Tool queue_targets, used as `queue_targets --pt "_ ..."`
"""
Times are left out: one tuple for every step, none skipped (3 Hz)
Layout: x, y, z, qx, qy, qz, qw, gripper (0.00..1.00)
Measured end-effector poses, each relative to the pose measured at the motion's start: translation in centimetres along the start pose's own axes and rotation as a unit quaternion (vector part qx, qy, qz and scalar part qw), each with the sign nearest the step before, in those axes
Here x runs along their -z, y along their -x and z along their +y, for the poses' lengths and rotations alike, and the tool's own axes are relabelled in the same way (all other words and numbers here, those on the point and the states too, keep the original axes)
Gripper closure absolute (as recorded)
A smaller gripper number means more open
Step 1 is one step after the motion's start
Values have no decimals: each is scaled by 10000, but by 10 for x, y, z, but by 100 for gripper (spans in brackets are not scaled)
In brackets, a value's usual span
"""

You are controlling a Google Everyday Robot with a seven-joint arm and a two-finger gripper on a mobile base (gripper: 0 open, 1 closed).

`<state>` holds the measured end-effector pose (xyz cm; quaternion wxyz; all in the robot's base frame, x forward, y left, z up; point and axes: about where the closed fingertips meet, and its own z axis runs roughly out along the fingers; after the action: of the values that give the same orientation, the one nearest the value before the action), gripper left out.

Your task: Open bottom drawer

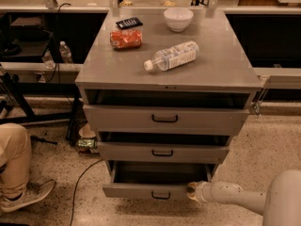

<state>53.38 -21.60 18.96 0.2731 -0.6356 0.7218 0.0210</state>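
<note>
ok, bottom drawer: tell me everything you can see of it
The bottom drawer is grey metal, the lowest and narrowest front on the cabinet, with a small black loop handle at its centre. It stands partly pulled out and level, jutting past the middle drawer above. Its open top shows a dark inside where no contents can be made out. The pincer sits at the right end of its front, apparently touching it, away from the handle.

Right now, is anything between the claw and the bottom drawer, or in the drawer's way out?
Nothing visible. The claw is at the bottom drawer, right of its handle; the drawer is partly out.
</note>
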Motion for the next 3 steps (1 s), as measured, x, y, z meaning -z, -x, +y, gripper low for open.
queue_targets --pt "4 1 29 -68 -1 -77 9999 100" --pt "4 2 32 -77 -2 -88 9999 100" --pt "4 2 32 -78 -2 -88 9999 100"
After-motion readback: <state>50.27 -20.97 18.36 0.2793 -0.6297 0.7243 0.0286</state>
